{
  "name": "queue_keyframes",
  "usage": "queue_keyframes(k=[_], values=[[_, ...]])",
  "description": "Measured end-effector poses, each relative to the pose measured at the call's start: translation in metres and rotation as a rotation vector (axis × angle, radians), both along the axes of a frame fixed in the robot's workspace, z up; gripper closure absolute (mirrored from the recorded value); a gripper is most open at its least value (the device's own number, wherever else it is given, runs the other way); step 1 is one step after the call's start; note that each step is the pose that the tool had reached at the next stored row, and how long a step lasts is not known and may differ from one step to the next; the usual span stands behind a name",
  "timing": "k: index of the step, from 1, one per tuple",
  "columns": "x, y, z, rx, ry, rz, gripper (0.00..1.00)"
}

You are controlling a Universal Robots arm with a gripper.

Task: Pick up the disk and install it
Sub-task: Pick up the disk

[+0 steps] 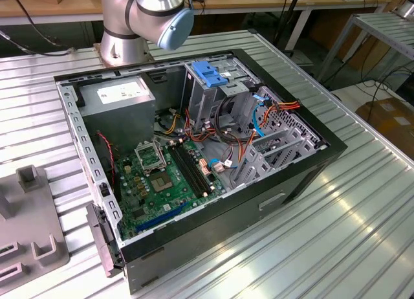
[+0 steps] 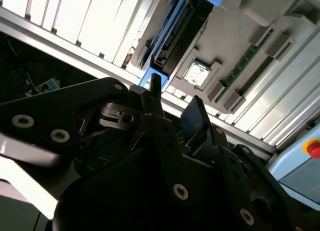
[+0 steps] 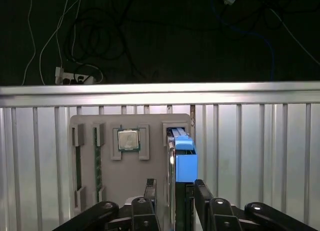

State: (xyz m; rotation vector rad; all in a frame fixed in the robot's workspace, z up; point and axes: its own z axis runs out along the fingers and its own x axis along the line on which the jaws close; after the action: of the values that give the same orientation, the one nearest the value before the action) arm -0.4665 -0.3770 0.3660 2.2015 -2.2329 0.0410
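Claw (image 3: 175,185): open, holds nothing
Disk (image 3: 184,161): btwn its fingers, on edge in tray (image 3: 85,122) slot
Progress: not yet lifted; install in PC case (image 1: 213,234) left to do

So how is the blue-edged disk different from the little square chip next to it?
The disk stands on its edge in a slot, while the chip lies flat in its pocket. The disk wears a light-blue frame; the chip is shiny silver with a green rim. The disk looks longer than the small square chip. Both sit in the same grey tray.
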Motion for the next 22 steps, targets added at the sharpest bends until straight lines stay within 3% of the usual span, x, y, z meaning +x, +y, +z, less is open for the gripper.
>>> queue_keyframes(k=[3, 13, 14, 15, 22], values=[[-0.0066, 0.0003, -0.0015, 0.0000, 0.0008, 0.000, 0.56], [-0.0071, 0.0003, -0.0014, 0.0000, 0.0011, 0.000, 0.55], [-0.0071, 0.0003, -0.0014, 0.0000, 0.0011, 0.000, 0.49], [-0.0071, 0.0003, -0.0015, 0.0000, 0.0012, 0.000, 0.49], [-0.0071, 0.0010, -0.0148, -0.0013, 0.0010, 0.000, 0.49]])
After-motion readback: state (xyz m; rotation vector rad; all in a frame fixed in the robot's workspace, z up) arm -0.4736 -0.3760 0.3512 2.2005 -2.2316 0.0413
